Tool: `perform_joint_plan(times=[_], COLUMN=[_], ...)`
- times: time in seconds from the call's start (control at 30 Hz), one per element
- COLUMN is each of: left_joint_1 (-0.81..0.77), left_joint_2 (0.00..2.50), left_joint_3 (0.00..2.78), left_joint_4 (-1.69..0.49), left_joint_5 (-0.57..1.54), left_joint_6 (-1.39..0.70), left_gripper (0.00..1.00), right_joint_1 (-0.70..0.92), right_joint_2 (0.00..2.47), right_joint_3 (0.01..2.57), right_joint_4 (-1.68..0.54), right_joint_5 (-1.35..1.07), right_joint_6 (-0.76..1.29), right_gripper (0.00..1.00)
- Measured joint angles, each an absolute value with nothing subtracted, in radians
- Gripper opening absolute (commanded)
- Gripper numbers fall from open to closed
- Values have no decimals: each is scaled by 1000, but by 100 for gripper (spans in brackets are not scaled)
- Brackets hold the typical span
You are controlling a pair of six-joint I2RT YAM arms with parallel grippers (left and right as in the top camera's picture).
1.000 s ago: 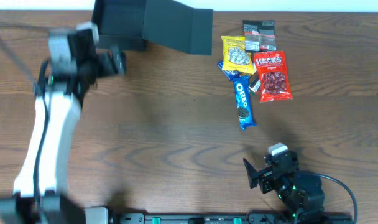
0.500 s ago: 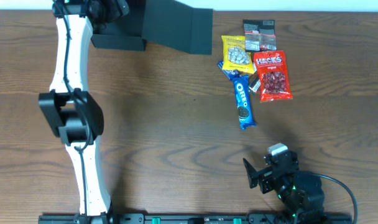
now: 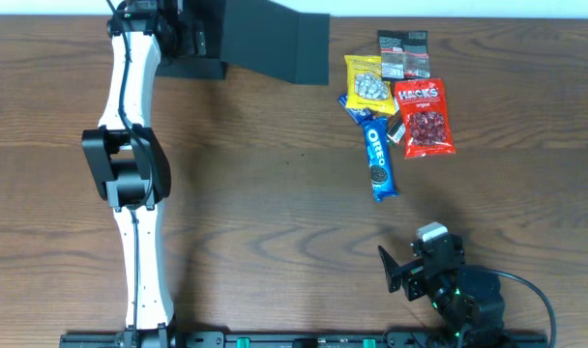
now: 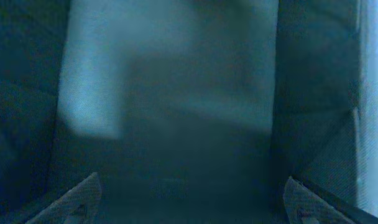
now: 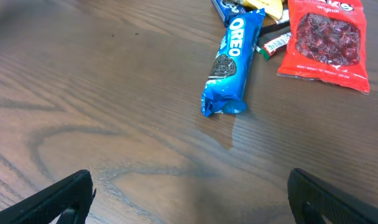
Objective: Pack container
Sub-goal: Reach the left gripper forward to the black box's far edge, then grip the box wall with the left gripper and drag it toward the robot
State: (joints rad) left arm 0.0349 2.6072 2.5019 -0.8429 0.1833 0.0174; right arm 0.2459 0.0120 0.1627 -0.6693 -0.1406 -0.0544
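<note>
The dark teal-black, matte, square cardboard container (image 3: 275, 43) sits at the far edge of the brown wooden surface (image 3: 275, 222), toward the left, with its flap lid open. The left gripper (image 4: 192, 204) is at its opening, spread wide with nothing between the fingers; the blurred wrist view seems to show the container's inside. The right gripper (image 5: 192, 200), wide and empty, hangs low near the front edge, facing the blue Oreo biscuit packet (image 5: 229, 68) and the glossy red snack pouch (image 5: 326, 40).
</note>
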Motion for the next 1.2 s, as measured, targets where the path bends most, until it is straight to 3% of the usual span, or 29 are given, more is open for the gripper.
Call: perform_joint_plan(times=[0.6, 1.2], left_joint_1=[33, 33], left_joint_2=[2607, 2607], left_joint_3=[2510, 2510], left_joint_4=[-1213, -1579], left_joint_5=[44, 115], left_joint_6=[160, 154], left_gripper=[97, 95], right_joint_1=[246, 246], right_joint_2=[12, 12], right_joint_3=[163, 163], right_joint_4=[-669, -669], right_joint_5=[-141, -141], right_joint_6=[-54, -54], right_gripper=[99, 99])
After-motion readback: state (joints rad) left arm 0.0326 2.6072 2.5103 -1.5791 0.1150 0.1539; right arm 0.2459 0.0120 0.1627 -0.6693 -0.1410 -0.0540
